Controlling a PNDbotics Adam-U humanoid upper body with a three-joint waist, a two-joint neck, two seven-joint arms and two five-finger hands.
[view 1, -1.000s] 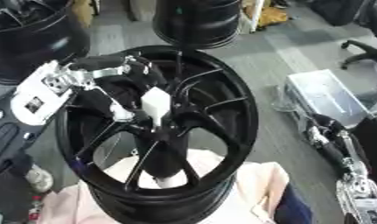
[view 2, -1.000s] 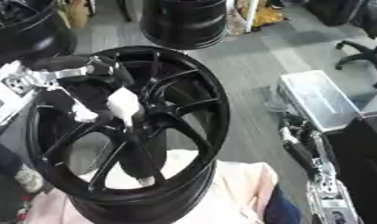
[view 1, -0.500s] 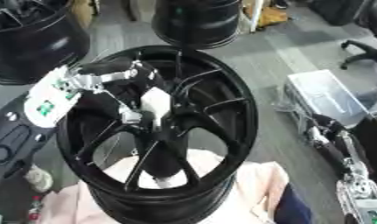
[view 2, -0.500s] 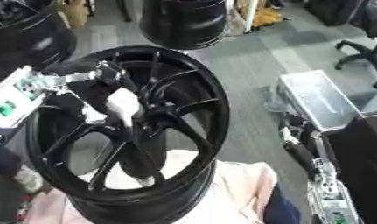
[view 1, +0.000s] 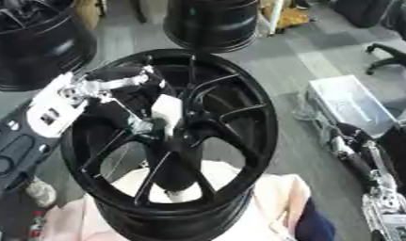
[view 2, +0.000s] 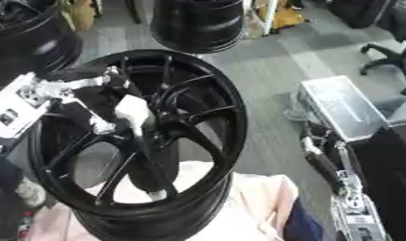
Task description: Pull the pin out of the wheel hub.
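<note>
A black spoked wheel hub (view 1: pixel 239 117) stands tilted in the middle, its lower rim on a pink cloth (view 1: pixel 272 207). A white pin (view 1: pixel 166 110) sticks out of the hub's centre. My left hand (view 1: pixel 115 101) comes in from the left over the rim, black with silver joints. Its fingers (view 1: pixel 136 80) lie above the pin and its thumb (view 1: pixel 133 123) below, curled against the pin's left side. My right hand (view 2: pixel 354 219) hangs at the lower right, away from the wheel.
Two more black wheels stand behind, one at the top left (view 1: pixel 33 42) and one at the top middle (view 1: pixel 214 23). A clear plastic box (view 1: pixel 350 106) lies on the grey floor to the right. An office chair (view 1: pixel 395 54) is at the right edge.
My left hand has barely moved and has partly closed. The pin still sits at the hub's centre. The right arm has not moved.
</note>
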